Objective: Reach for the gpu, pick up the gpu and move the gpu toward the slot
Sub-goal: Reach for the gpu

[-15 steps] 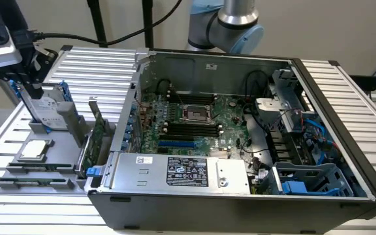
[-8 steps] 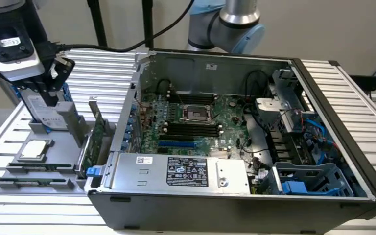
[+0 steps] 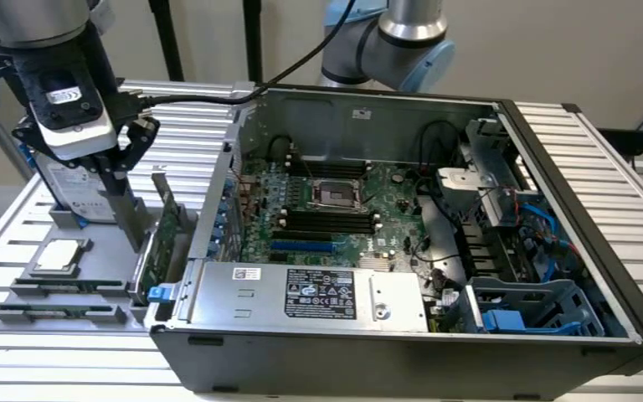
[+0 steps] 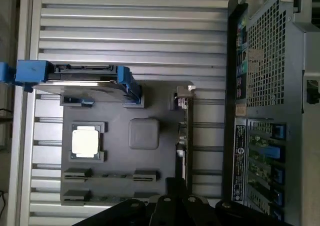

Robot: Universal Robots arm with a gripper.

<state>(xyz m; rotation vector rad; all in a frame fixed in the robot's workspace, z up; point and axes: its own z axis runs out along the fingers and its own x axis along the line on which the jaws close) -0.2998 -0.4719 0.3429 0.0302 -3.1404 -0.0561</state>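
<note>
Gripper (image 3: pixel 130 219) hangs at frame left, just beside the upright, edge-on graphics card (image 3: pixel 163 239). Can't tell if it's open or closed.

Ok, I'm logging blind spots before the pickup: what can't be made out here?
1. gpu: wrist view, edge-on, so its faces are hidden.
2. hard drive: exterior view, upper part behind the gripper.
3. power supply label: exterior view, print too small to read.
</note>
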